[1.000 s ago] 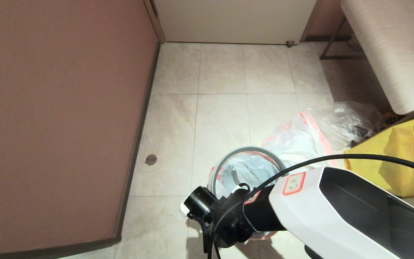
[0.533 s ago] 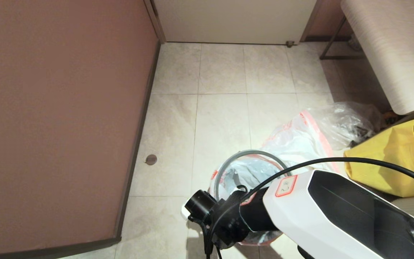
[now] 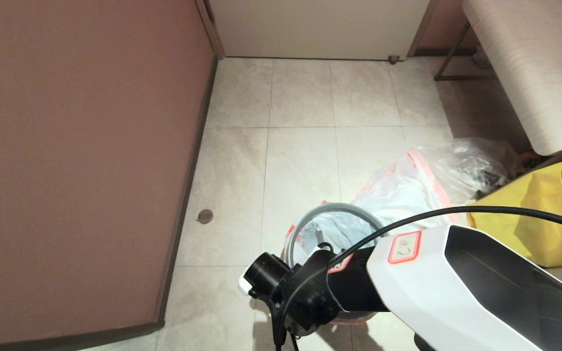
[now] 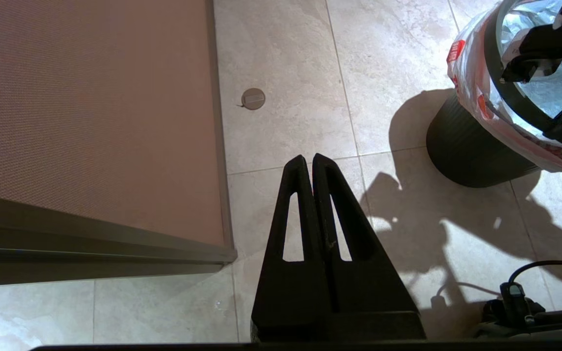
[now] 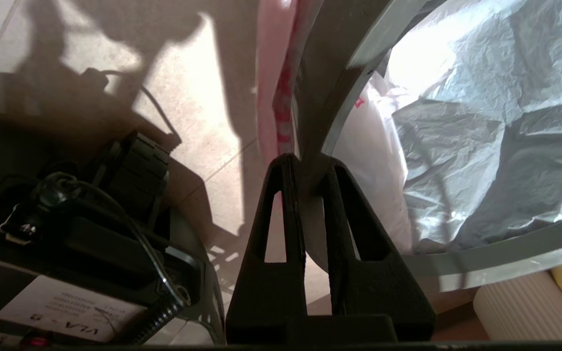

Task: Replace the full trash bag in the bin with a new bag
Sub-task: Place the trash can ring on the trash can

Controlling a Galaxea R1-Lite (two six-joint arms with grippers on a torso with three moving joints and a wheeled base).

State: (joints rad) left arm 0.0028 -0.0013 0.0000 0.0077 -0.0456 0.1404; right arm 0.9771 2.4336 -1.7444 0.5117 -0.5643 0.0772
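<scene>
A: Where's the bin (image 3: 332, 229)?

B: On the floor at about 6 o'clock in the head view, a printed bag (image 5: 481, 146) lining it, folded over the edge under the grey ring rim (image 3: 310, 217).

A: And the right tool (image 5: 305, 168)?

B: Clenched on that ring at the bin's near side, one finger either side of it. The left tool (image 4: 309, 163) hangs parked over the tiles, clamped shut on nothing.

A: So which step?

B: Probably handling the ring that pins the bag. Another printed bag (image 3: 408, 187) lies at 2 o'clock from the bin. Next likely means a level move, keeping plastic out of the grip.
</scene>
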